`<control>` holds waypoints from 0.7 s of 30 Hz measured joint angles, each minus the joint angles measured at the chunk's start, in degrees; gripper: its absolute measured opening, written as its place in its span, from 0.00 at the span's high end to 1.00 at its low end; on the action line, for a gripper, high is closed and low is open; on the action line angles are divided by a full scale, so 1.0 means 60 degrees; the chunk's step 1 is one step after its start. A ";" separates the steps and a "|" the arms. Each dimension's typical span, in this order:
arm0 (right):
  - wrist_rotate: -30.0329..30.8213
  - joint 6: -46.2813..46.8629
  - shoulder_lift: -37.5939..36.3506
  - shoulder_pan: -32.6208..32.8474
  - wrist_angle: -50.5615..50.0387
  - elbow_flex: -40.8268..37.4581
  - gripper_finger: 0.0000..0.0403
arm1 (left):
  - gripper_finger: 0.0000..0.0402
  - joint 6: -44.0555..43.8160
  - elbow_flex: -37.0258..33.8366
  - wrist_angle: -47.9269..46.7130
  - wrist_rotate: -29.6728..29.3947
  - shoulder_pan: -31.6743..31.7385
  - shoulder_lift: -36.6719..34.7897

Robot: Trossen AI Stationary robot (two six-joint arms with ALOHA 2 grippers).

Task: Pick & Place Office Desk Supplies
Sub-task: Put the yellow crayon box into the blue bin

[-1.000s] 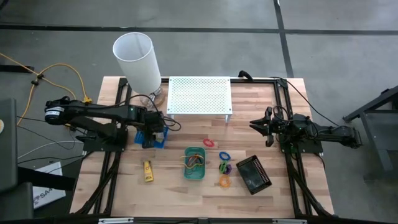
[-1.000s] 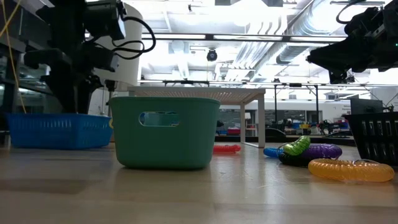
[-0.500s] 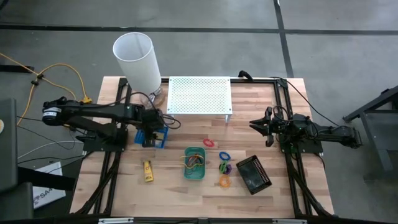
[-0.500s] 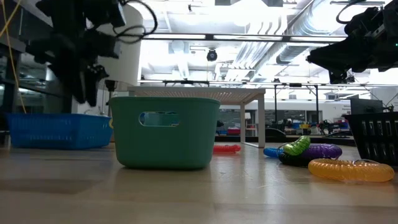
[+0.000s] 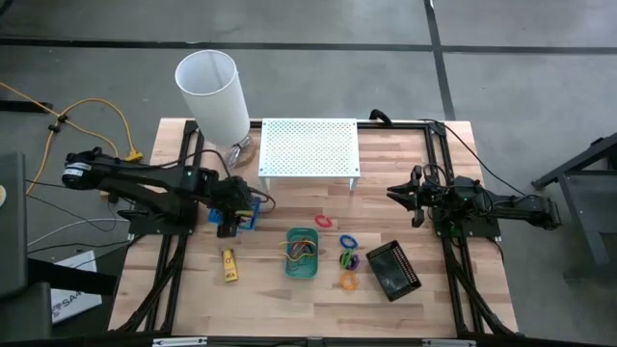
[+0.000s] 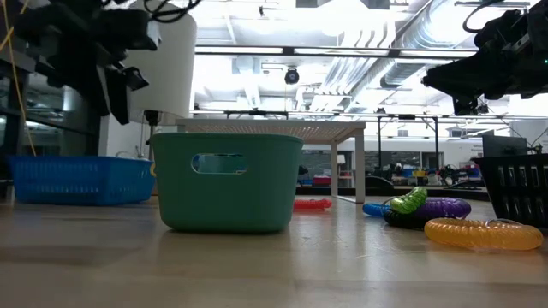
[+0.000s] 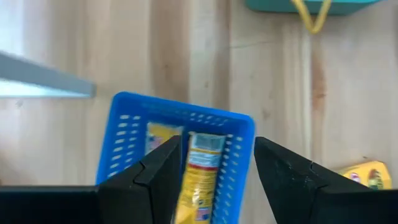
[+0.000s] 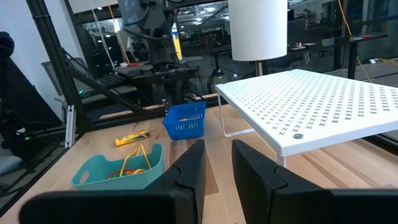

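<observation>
- The left gripper (image 5: 234, 214) is held above the small blue tray (image 5: 245, 216) on the left part of the wooden table (image 5: 289, 299); in the left wrist view its fingers (image 7: 163, 171) are seen spread apart with nothing between them.
- A yellow-and-white glue tube (image 7: 200, 180) is seen lying inside the blue tray, directly under the open jaws, so the drop into this tray is judged to be done and a fresh pick to be the step in hand.
- A second yellow tube (image 5: 229, 265) lies loose on the bare wood, nearer than the blue tray and to the left of the green tray (image 5: 302, 253); it is judged to be the most likely next target for this arm.
- For a clean departure, the gripper should be lifted straight clear of the blue tray's wall before any sideways travel, so that the light tray is not dragged or tipped.
- The loose tube should be approached from above with the jaws set across its narrow width, and they should be kept wide until it sits between them.
- The coloured rings (image 5: 347, 258) lie in a cluster between the green tray and the black tray (image 5: 392, 270); the red ring (image 5: 323, 221) lies apart, farther back.
- The right gripper (image 5: 416, 197) waits over the right side of the table, well apart from the supplies; its fingers (image 8: 189, 171) stand slightly apart around nothing.
</observation>
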 joint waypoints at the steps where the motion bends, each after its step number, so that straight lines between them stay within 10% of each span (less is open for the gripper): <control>1: 0.0001 0.0000 0.0002 -0.0001 0.0000 0.0000 0.84 | 0.51 -0.0033 0.0000 0.0044 0.0000 -0.0163 0.0000; 21: 0.0001 0.0001 0.0000 -0.0001 0.0000 0.0004 0.84 | 0.51 -0.5203 0.0004 0.0422 -0.0707 -0.4209 0.0201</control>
